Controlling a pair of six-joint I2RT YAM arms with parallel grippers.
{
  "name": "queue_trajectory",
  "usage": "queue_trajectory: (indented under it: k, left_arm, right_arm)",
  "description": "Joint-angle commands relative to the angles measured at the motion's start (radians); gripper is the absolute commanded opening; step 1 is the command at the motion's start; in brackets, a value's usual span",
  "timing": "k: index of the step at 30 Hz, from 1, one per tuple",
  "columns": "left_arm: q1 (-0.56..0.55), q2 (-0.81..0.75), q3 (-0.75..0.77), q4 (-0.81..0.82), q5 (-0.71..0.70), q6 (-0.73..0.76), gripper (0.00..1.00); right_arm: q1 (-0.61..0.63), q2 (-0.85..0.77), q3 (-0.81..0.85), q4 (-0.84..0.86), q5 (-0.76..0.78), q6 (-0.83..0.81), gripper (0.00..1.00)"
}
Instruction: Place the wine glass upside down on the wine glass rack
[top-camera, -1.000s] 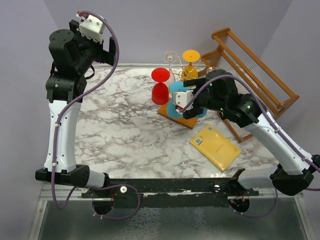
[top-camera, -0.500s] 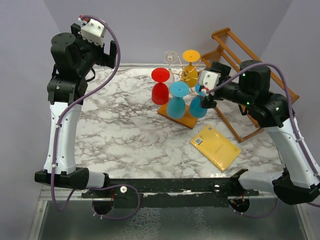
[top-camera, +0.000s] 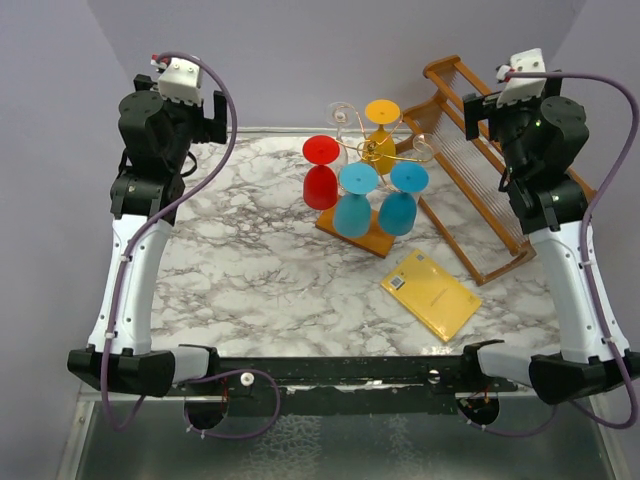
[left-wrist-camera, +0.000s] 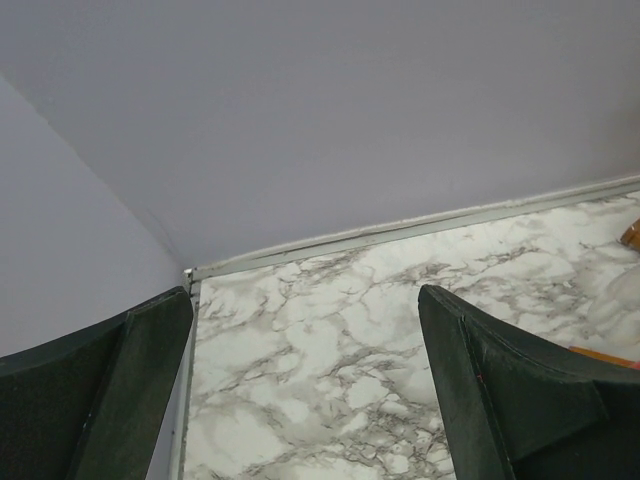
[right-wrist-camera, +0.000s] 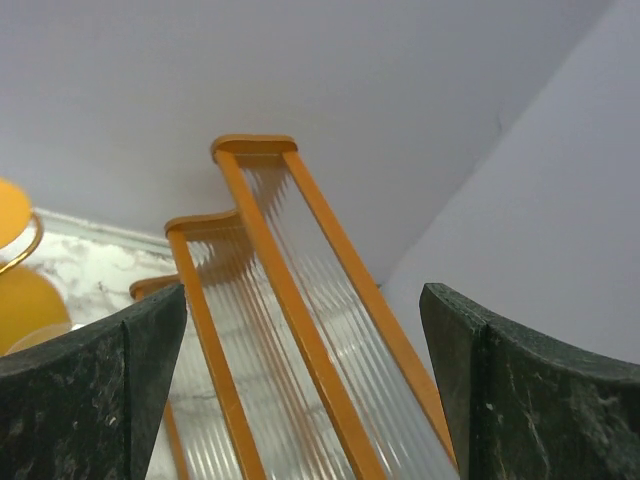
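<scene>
The wine glass rack is a gold wire stand on an orange-brown base at the back middle of the marble table. A red glass, a light blue glass, a darker blue glass and a yellow glass hang on it, feet up. My right gripper is open and empty, raised high at the back right, well clear of the rack. In the right wrist view my right gripper points at the slatted rack, with the yellow glass at the left edge. My left gripper is open and empty, raised at the back left over bare marble.
A larger brown wooden slatted rack stands at the back right, close under my right gripper, and it also shows in the right wrist view. A yellow booklet lies flat in front of the wine glass rack. Walls close the back and the sides.
My right gripper let go of the darker blue glass, which stays hanging on the rack, and drew back up and to the right. My left arm shifted slightly.
</scene>
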Motion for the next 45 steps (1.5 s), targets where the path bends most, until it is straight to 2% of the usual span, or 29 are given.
queue_trajectory:
  k: [1, 5, 9, 11, 17, 24, 30, 45]
  left_arm:
    - [0.006, -0.073, -0.046, 0.126, -0.167, -0.084, 0.99]
    - [0.006, -0.124, -0.096, 0.133, -0.219, -0.082, 0.99]
    - [0.006, -0.169, -0.146, 0.142, -0.244, -0.075, 0.99]
    - [0.006, -0.186, -0.163, 0.133, -0.202, -0.055, 0.99]
    - [0.007, -0.257, -0.243, 0.129, -0.127, -0.064, 0.99]
    - [0.009, -0.342, -0.342, 0.096, -0.141, -0.066, 0.99]
    - [0.021, -0.378, -0.327, 0.018, -0.18, -0.081, 0.99]
    - [0.028, -0.323, -0.196, -0.096, -0.077, -0.068, 0.99]
  right_arm:
    - [-0.08, 0.02, -0.033, 0.173, 0.062, 0.257, 1.0]
    - [-0.12, 0.009, -0.068, 0.213, 0.019, 0.307, 1.0]
    - [-0.141, -0.015, -0.111, 0.251, -0.025, 0.217, 1.0]
    - [-0.162, -0.031, -0.126, 0.268, -0.038, 0.168, 1.0]
    - [-0.185, -0.104, -0.132, 0.175, -0.143, 0.113, 1.0]
    - [-0.212, -0.184, -0.173, 0.082, -0.191, 0.103, 1.0]
    - [-0.323, -0.242, -0.158, -0.038, -0.426, 0.112, 1.0]
    - [-0.361, -0.264, -0.1, -0.175, -0.471, 0.097, 1.0]
